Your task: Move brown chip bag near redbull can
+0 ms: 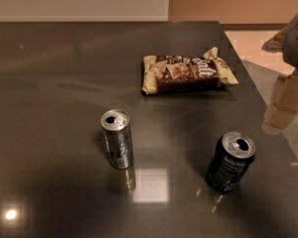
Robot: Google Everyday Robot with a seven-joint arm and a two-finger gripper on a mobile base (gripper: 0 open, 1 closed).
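Observation:
The brown chip bag (187, 73) lies flat on the dark grey table (59, 83), toward the back right, with a dark brown centre and cream crimped ends. The redbull can (117, 139), slim and silver-grey, stands upright in the middle front, well in front and to the left of the bag. My gripper (286, 102) comes in at the right edge of the view, over the table's right edge, to the right of the bag and apart from it. It holds nothing that I can see.
A wider, shorter dark blue-black can (231, 161) stands upright at the front right, to the right of the redbull can. The table's right edge runs diagonally past the bag, with light floor (253, 43) beyond. A wall stands behind the table.

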